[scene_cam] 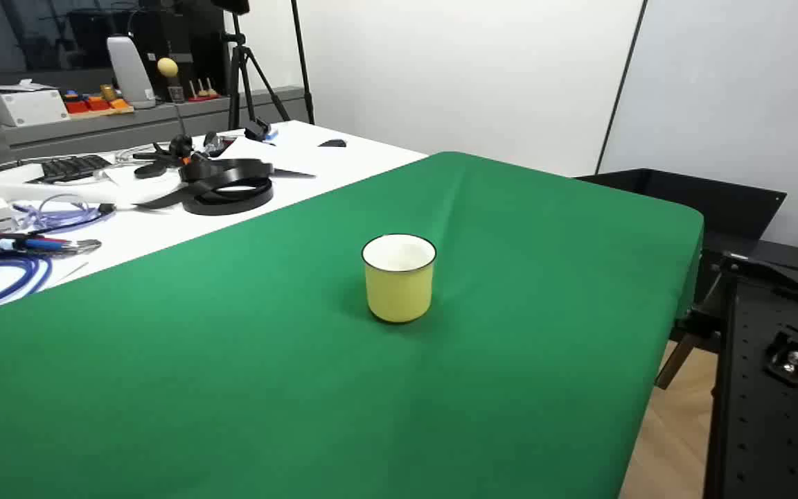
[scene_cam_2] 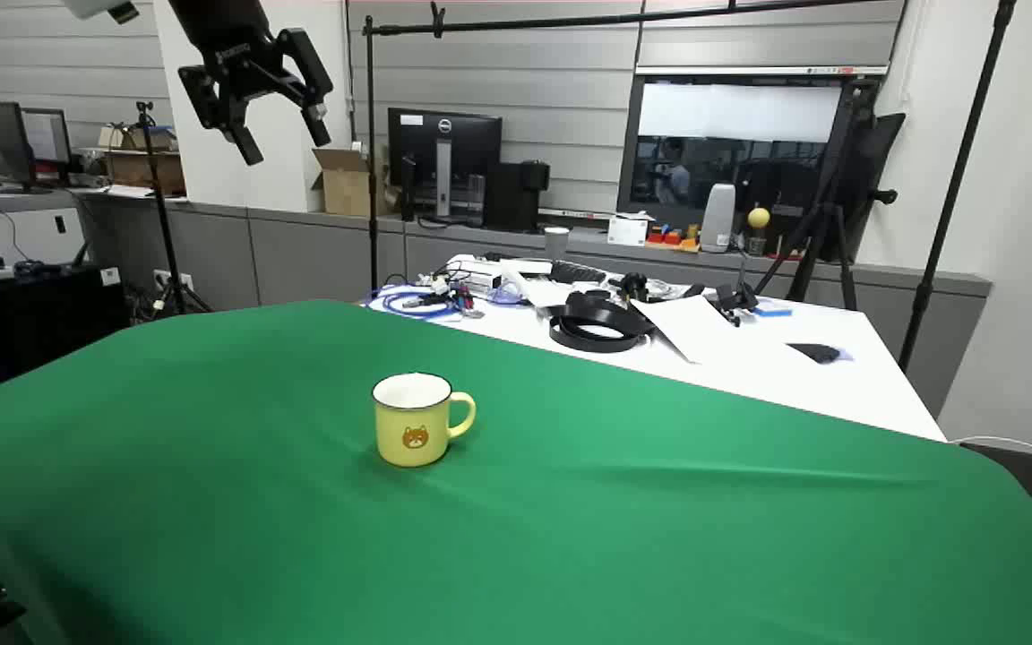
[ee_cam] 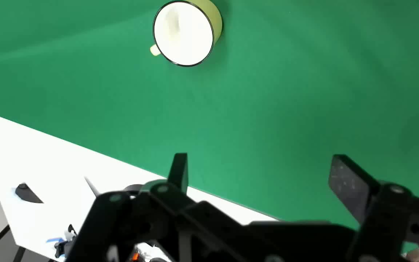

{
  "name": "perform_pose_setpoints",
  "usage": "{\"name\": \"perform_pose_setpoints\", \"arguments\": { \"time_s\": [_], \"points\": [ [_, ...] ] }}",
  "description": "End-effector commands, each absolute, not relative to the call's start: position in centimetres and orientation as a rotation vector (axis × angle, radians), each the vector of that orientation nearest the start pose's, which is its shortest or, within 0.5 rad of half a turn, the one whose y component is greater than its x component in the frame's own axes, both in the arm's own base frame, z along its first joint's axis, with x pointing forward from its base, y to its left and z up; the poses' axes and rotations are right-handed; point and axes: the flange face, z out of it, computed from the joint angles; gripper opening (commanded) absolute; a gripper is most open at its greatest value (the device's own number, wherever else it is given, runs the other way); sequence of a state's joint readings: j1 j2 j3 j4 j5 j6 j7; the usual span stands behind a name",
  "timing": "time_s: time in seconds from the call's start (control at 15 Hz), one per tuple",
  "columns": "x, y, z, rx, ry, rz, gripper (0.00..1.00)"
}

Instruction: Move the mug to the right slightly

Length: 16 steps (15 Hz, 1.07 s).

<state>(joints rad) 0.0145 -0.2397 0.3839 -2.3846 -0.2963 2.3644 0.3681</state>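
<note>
Black pincer [scene_cam_2: 286,141] | raised | angled down | spread | apart from mug [scene_cam_2: 412,428]

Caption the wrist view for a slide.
Open black hand above green cloth, apart from an upright, white-lined yellow cylindrical mug.

- Both exterior views look obliquely down across your green counter [scene_cam: 233,388].
- From the wrist, you see it steeply from above, past the claw [ee_cam: 259,167].
</note>
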Motion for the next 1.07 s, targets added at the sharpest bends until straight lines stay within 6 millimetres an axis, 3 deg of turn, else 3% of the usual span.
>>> {"name": "perform_pose_setpoints", "arguments": {
  "time_s": [0.0, 0.87, 1.0],
  "points": [
    [44.58, 18.75, 42.79, -3.306, -0.368, -0.497, 1.0],
    [44.58, 18.75, 42.8, -3.306, -0.368, -0.497, 1.0],
    [45.44, 18.09, 42.38, -3.249, -0.376, -0.49, 1.0]
  ]
}}
